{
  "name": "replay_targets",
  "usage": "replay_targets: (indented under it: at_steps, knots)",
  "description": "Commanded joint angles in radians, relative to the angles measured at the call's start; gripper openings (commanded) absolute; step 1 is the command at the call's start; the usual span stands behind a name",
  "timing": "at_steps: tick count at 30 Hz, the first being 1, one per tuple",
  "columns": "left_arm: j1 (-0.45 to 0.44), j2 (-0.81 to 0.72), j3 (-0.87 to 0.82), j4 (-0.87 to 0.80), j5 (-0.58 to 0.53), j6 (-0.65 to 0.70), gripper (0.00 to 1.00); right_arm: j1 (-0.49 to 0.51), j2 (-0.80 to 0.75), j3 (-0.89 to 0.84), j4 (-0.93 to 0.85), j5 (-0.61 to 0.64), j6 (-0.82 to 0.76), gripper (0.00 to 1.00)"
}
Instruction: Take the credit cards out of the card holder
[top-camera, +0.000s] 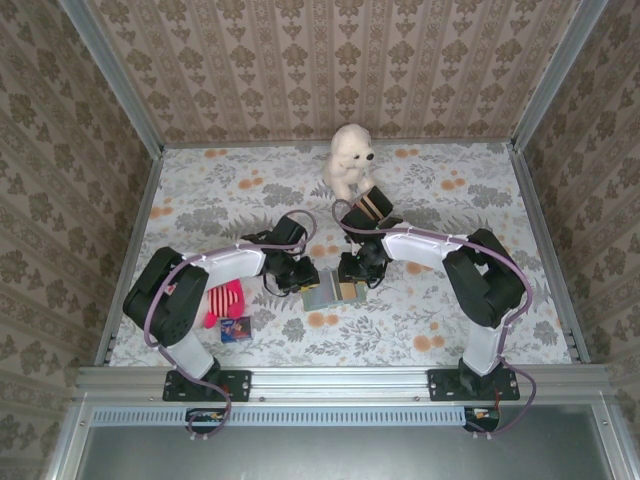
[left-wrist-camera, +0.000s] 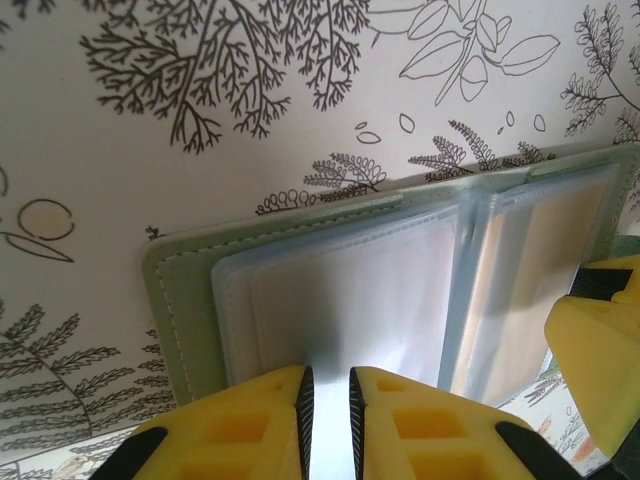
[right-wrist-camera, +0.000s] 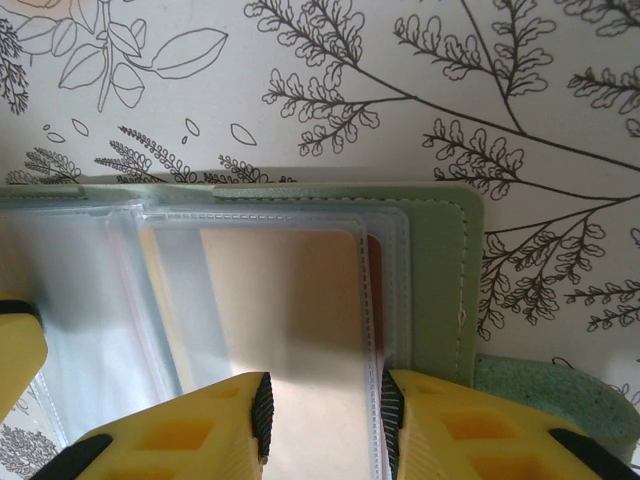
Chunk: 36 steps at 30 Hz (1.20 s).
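On the floral desk, a sage-green folding card holder is laid open, a tan credit card kept in its clear pocket between the parted fingers of the right end effector, while the left end effector is nearly closed, its grip undeterminable, with a white plush toy behind.

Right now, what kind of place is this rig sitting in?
Probably a purpose-built test booth, not a real room: wallpapered panels close three sides, a metal frame holds them, and a floral cloth with a stuffed toy on it makes the work surface.
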Motion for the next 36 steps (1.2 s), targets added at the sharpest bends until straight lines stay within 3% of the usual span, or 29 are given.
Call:
replay_targets:
  at_steps: [1, 10, 20, 30, 36]
  knots:
    - [-0.004, 0.025, 0.010, -0.053, -0.009, 0.030, 0.20, -0.005, 0.026, 0.017, -0.033, -0.003, -0.034, 0.37]
    - [-0.003, 0.026, -0.002, -0.053, -0.009, 0.032, 0.20, -0.006, 0.026, 0.011, -0.024, -0.048, -0.056, 0.37]
    - [-0.003, 0.029, -0.026, -0.042, -0.010, 0.026, 0.18, -0.035, -0.058, -0.042, 0.114, -0.262, -0.009, 0.37]
    - [-0.001, -0.019, -0.010, -0.056, -0.011, 0.026, 0.19, -0.037, -0.105, -0.078, 0.205, -0.383, 0.040, 0.37]
    - [0.084, -0.113, -0.103, 0.063, 0.101, -0.011, 0.22, -0.036, -0.085, -0.098, 0.275, -0.427, 0.088, 0.38]
